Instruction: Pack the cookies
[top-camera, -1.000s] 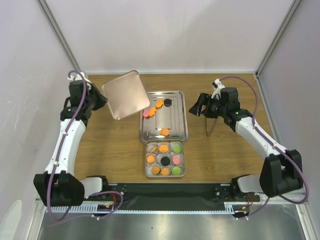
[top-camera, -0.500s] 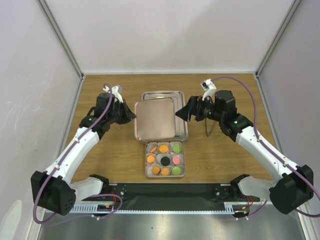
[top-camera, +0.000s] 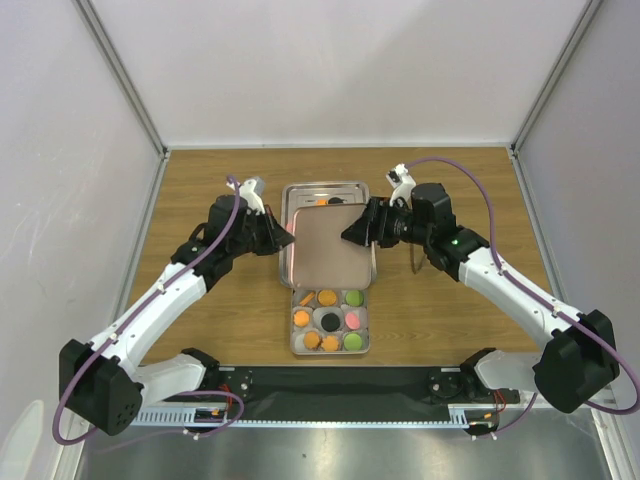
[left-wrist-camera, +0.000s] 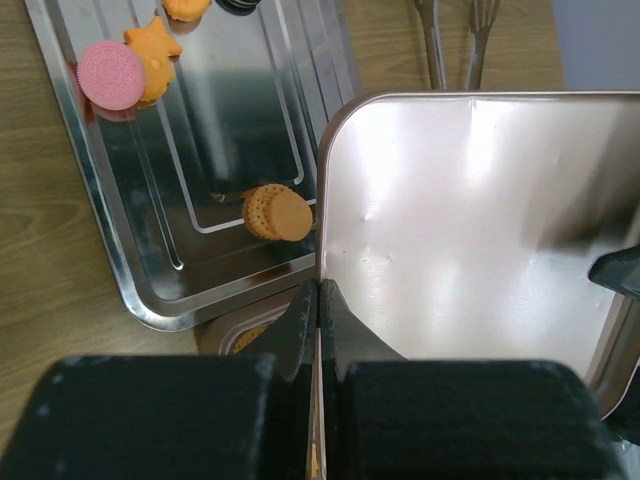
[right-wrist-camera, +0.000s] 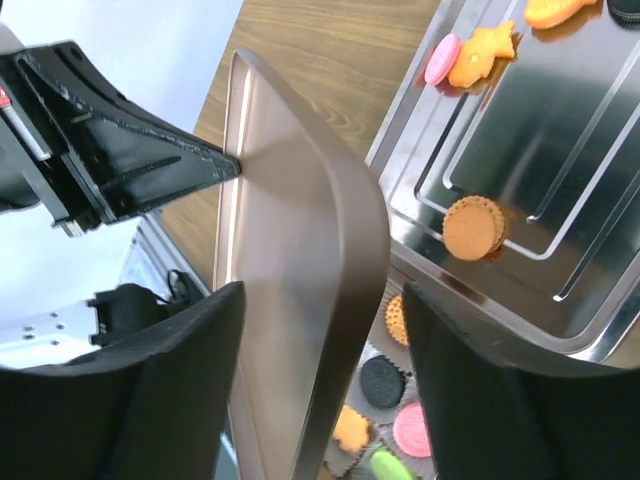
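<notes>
A rose-gold lid hangs tilted over the silver tray. My left gripper is shut on the lid's left edge. My right gripper is open, with the lid's right rim between its fingers. Loose cookies lie on the tray: a pink one, an orange star and a round orange stack. Just in front of the tray, the cookie box holds orange, black, pink and green cookies in paper cups. From above, the lid hides most of the loose cookies.
Metal tongs lie on the wooden table right of the tray, partly under my right arm. White walls close in the table at the back and on both sides.
My left arm swung the lid from the far left down over the tray. My right gripper moved left onto the lid's right edge and its jaws narrowed.
</notes>
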